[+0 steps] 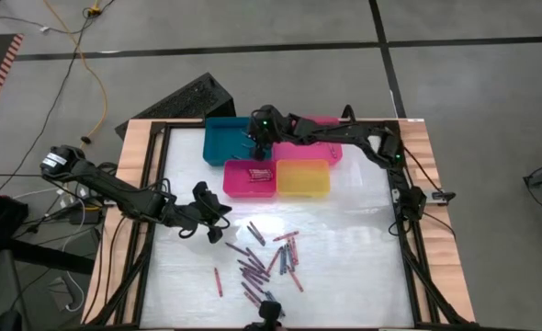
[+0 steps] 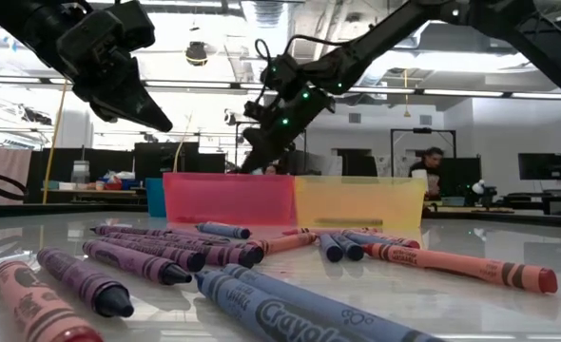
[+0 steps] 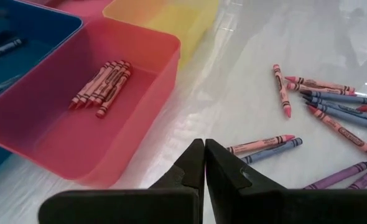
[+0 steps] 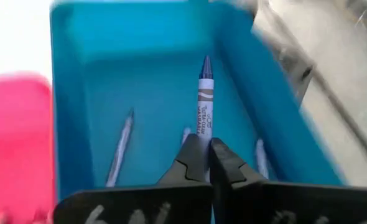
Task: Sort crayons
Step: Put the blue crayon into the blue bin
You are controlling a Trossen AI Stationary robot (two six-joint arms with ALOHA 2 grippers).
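Crayons [image 2: 147, 261] lay closest to the low camera, a loose scatter on the desk [image 1: 363, 221] on the near side of the pink tray [image 1: 249, 178]. That tray already held a small bundle of red-pink sticks, and the blue tray [image 1: 225, 140] behind it held a few blue ones. The yellow tray [image 1: 303, 177], just beside the pink one, looked empty. By my reckoning the sort was only begun: most of the pile was still to be moved.

The right hand [image 4: 205, 146] hung over the blue tray with its fingers together on a blue crayon [image 4: 205, 102], which pointed down into the tray. The left hand [image 3: 204, 149] hovered near the pink tray's front corner, at the edge of the scatter, fingers together and holding nothing.

Bare desk lay between the pink tray and the scatter, giving room to approach. The trays stood touching, so a drop near a shared wall could land in the wrong one.
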